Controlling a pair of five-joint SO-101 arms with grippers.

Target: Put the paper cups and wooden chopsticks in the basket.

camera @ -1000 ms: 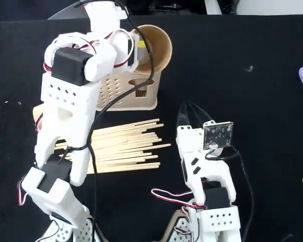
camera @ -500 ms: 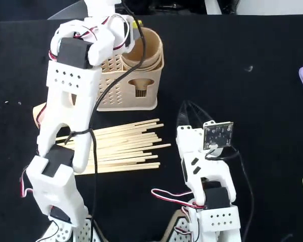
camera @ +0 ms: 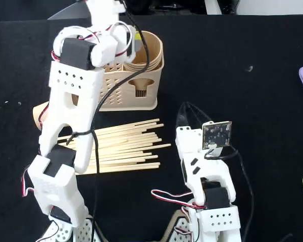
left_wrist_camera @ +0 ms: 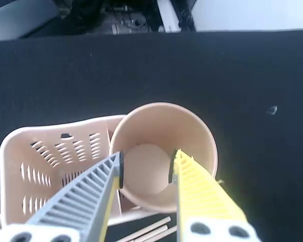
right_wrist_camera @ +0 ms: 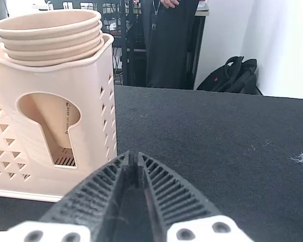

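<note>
Left arm point(camera: 70, 96): stretched out toward 12 o'clock across the table point(camera: 252, 151), wrist above the basket point(camera: 121, 96). Left gripper point(left_wrist_camera: 146, 169): pointing down over the stack of paper cups point(left_wrist_camera: 161, 126), jaws moderately apart, holding nothing. The grey tip is at the top cup's rim and the yellow tip is over its mouth.

Right arm point(camera: 204, 171): folded low, at 4 o'clock from the basket. Right gripper point(right_wrist_camera: 136, 161): jaws pressed together, nothing between them, aimed toward 12 o'clock.

Paper cups: tan, nested, upright in the basket's 3 o'clock end, rims above its wall. A single cup point(camera: 38, 113) lies on the table at 8 o'clock from the basket, half hidden by my left arm.

Chopsticks point(camera: 126, 146): pale wood, a loose fan on the table at 6 o'clock from the basket, outside it.
</note>
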